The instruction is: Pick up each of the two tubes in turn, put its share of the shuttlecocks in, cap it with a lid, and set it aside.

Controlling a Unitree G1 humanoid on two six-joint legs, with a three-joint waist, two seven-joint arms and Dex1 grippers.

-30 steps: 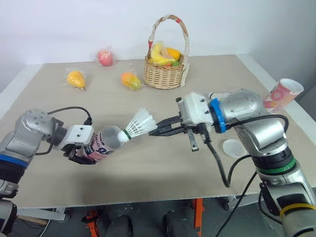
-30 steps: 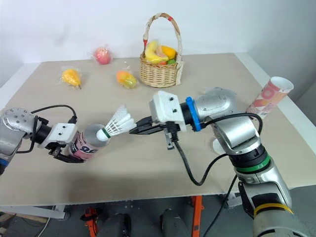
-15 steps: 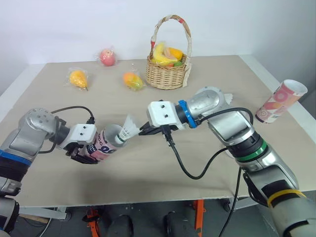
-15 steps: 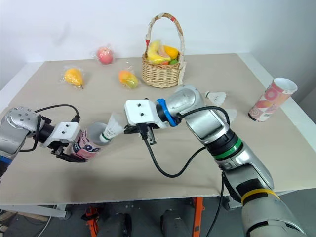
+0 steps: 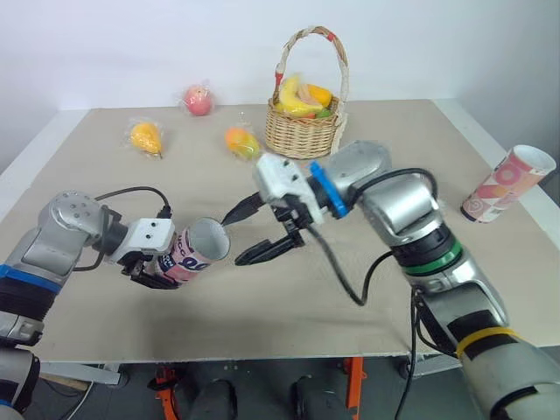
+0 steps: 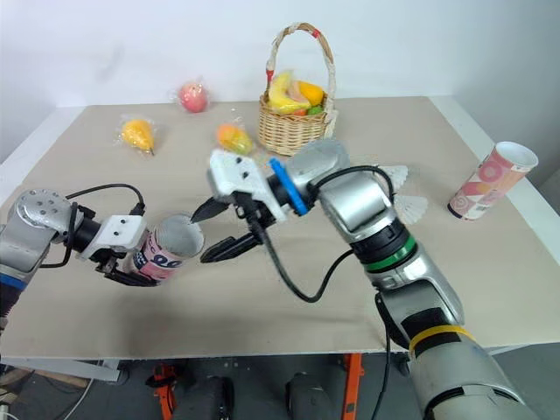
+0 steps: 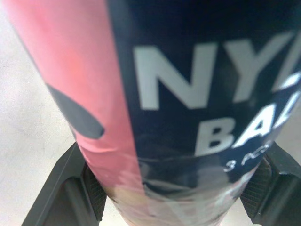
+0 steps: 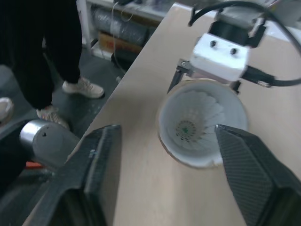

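My left gripper is shut on a pink and dark tube, held tilted just above the table with its open mouth facing the right arm. In the left wrist view the tube sits between the two fingers. A white shuttlecock lies inside the tube, feathers outward. My right gripper stands open just in front of the tube's mouth, holding nothing. A second pink tube stands tilted at the table's right edge. Two loose shuttlecocks lie behind the right arm.
A wicker basket of fruit stands at the back middle. Bagged fruits lie to its left: an apple, a yellow one and an orange one. A person's legs stand on the floor beside the table.
My right gripper carried the shuttlecock into the tube's mouth, let go of it and opened. The shuttlecock now sits inside the tube. The left arm kept still.
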